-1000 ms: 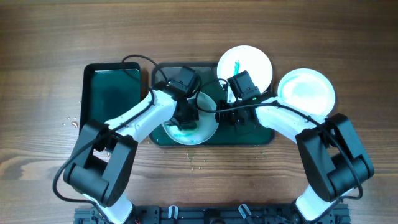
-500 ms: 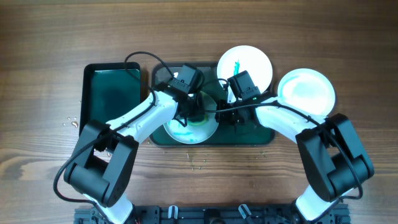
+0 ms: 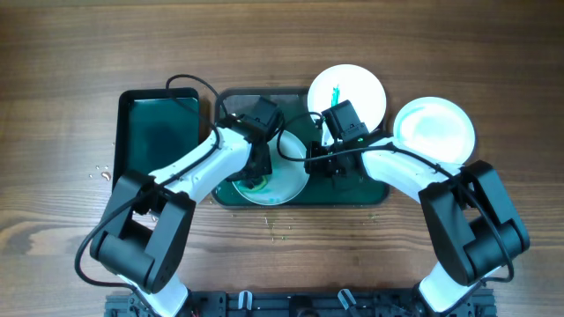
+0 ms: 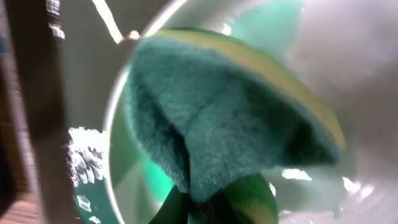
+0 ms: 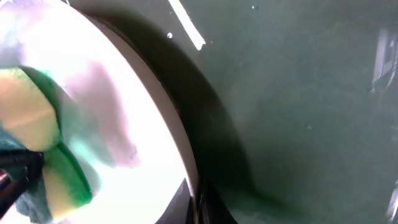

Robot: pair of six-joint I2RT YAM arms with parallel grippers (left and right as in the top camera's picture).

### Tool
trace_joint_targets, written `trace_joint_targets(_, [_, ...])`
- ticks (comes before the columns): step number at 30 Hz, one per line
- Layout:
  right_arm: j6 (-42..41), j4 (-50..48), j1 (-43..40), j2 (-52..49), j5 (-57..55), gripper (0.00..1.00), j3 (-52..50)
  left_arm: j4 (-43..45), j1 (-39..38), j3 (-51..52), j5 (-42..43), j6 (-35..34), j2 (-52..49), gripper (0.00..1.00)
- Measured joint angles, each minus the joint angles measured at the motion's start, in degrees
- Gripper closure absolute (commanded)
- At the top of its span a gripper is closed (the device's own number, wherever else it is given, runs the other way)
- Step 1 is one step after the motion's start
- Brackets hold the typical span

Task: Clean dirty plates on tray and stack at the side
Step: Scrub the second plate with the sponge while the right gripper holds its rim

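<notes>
A white plate (image 3: 289,169) with green smears lies on the large dark green tray (image 3: 370,189). My left gripper (image 3: 256,173) is shut on a green and yellow sponge (image 3: 254,183) and presses it on the plate's left part; the left wrist view shows the sponge (image 4: 236,118) filling the frame over the plate (image 4: 367,74). My right gripper (image 3: 311,164) is shut on the plate's right rim, seen between the jaws in the right wrist view (image 5: 200,199). A second plate (image 3: 346,92) with a green smear lies at the tray's back right. A third plate (image 3: 434,130) lies on the table to the right.
A narrower dark green sponge tray (image 3: 159,141) stands left of the large tray. Water drops lie on the wooden table near its left edge (image 3: 101,172) and in front of the large tray (image 3: 280,227). Cables run over both arms.
My left gripper has swept the sponge toward the plate's back and then returned it to the front left. The green smear there has thinned. The right gripper has not moved.
</notes>
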State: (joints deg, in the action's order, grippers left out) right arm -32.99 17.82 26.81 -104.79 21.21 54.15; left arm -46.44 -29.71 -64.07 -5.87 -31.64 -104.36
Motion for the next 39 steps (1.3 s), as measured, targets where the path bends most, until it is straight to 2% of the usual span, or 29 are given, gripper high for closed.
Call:
trace_joint_targets(7, [0.0, 0.1, -0.1, 0.0, 0.0, 0.96, 0.0, 7.0, 0.8, 0.3, 24.9, 9.2, 0.0, 0.96])
trace_joint_targets(11, [0.0, 0.2, -0.1, 0.0, 0.0, 0.96, 0.0, 11.2, 0.3, 0.4, 30.5, 11.0, 0.0, 0.96])
trace_joint_targets(14, [0.0, 0.1, -0.1, 0.0, 0.0, 0.96, 0.0, 12.6, 0.3, 0.4, 29.2, 11.5, 0.0, 0.96])
trace_joint_targets(17, [0.0, 0.2, -0.1, 0.0, 0.0, 0.96, 0.0, 12.8, 0.3, 0.4, 22.4, 11.4, 0.0, 0.96])
trace_joint_targets(21, [-0.2, 0.1, -0.1, 0.0, 0.0, 0.96, 0.0, 11.9, 0.3, 0.4, 9.2, 11.4, 0.0, 0.96])
trace_joint_targets(26, [-0.2, 0.1, -0.1, 0.0, 0.0, 0.96, 0.0, 8.4, 0.3, 0.4, 2.7, 11.0, 0.0, 0.96])
trace_joint_targets(30, [-0.2, 0.1, -0.1, 0.0, 0.0, 0.96, 0.0, 5.2, 0.3, 0.1, 5.5, 10.6, 0.0, 0.96])
trace_joint_targets(35, [-0.2, 0.1, -0.1, 0.0, 0.0, 0.96, 0.0, 3.7, 0.8, 0.1, 18.4, 11.7, 0.0, 0.96])
trace_joint_targets(39, [-0.2, 0.1, -0.1, 0.0, 0.0, 0.96, 0.0, 7.1, 0.7, 0.5, 26.5, 12.1, 0.0, 0.96])
